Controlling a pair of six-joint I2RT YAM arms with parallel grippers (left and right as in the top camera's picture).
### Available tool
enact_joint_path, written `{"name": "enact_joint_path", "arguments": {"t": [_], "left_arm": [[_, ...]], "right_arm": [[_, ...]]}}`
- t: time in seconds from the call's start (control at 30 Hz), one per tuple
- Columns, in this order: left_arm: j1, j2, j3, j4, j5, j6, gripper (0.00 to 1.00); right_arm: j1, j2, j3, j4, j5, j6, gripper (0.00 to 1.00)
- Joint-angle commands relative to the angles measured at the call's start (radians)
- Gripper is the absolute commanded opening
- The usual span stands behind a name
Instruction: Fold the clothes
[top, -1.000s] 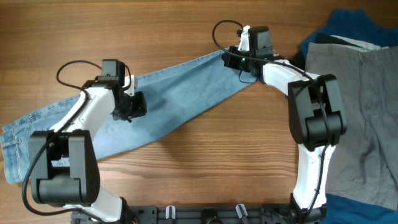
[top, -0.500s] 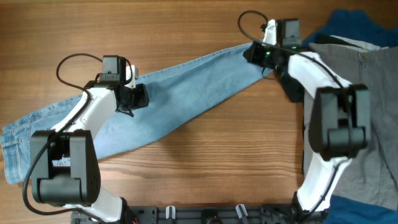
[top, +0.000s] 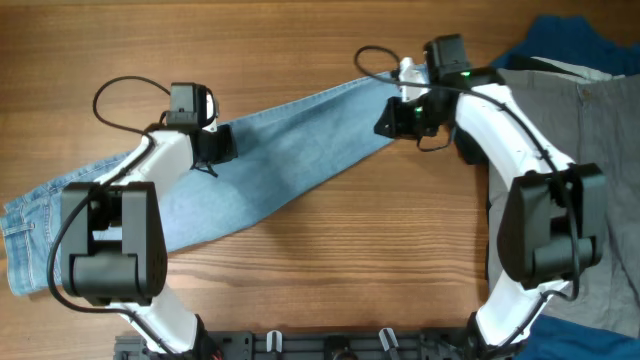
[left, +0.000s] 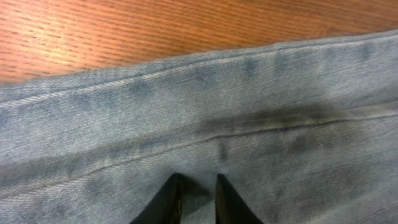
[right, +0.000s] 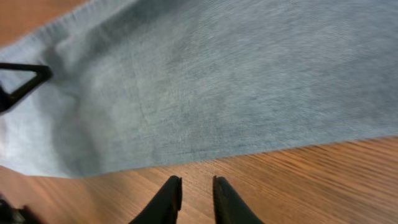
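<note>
The light blue jeans lie flat in a diagonal band, waistband at the lower left and leg hem at the upper right. My left gripper rests on the leg near its upper edge. In the left wrist view its fingers are close together on the denim, by a seam and a dark crease. My right gripper is by the hem end. In the right wrist view its fingers are close together over bare wood, empty, just off the denim's lower edge.
A grey garment lies spread at the right edge of the wooden table. A dark blue garment lies behind it at the top right. The arm bases stand along the front edge.
My right gripper drew the hem out to the right, then came back down-left beside the hem end. My left gripper moved up the leg toward its top edge.
</note>
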Motion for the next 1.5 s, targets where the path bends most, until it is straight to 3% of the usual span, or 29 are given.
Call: {"name": "enact_joint_path", "arguments": {"t": [0.0,0.1,0.23,0.43,0.63,0.67,0.7,0.8,0.87,1.03,1.27,1.37,1.47], "left_arm": [[0.016,-0.007,0.121,-0.231,-0.055,-0.002,0.23],[0.016,-0.063,0.177,-0.415,-0.044,-0.05,0.31],[0.018,-0.082,0.169,-0.603,-0.045,-0.177,0.25],[0.05,-0.083,0.111,-0.641,-0.145,-0.305,0.34],[0.184,-0.084,0.086,-0.667,-0.21,-0.366,0.32],[0.218,-0.084,0.084,-0.664,-0.214,-0.366,0.36],[0.269,-0.084,0.072,-0.646,-0.208,-0.367,0.36],[0.356,-0.081,0.01,-0.554,-0.151,-0.366,0.11],[0.389,-0.069,-0.065,-0.451,-0.109,-0.364,0.04],[0.375,-0.014,-0.207,-0.167,-0.09,-0.358,0.04],[0.267,0.125,-0.201,0.192,-0.065,-0.278,0.04],[0.211,0.166,-0.124,0.205,-0.067,-0.223,0.05],[0.214,0.159,-0.018,0.052,-0.153,-0.219,0.1]], "right_arm": [[0.034,-0.001,-0.05,0.042,0.111,-0.046,0.21],[0.042,0.013,-0.101,0.11,0.129,0.002,0.18],[0.042,0.061,-0.188,0.281,0.103,0.068,0.13],[0.021,0.085,-0.199,0.318,0.056,0.08,0.2],[0.016,-0.044,-0.195,0.233,0.056,0.058,0.23],[0.016,-0.077,-0.195,0.223,0.057,0.05,0.24],[0.016,-0.112,-0.195,0.216,0.056,0.041,0.25],[0.016,-0.175,-0.195,0.211,0.061,0.031,0.27],[0.016,-0.203,-0.195,0.212,0.065,0.032,0.26],[0.016,-0.211,-0.195,0.208,0.068,0.058,0.26],[0.016,-0.211,-0.195,0.208,0.069,0.067,0.26],[0.016,-0.211,-0.195,0.21,0.102,0.117,0.27],[0.016,-0.211,-0.195,0.225,0.27,0.144,0.32]]}}
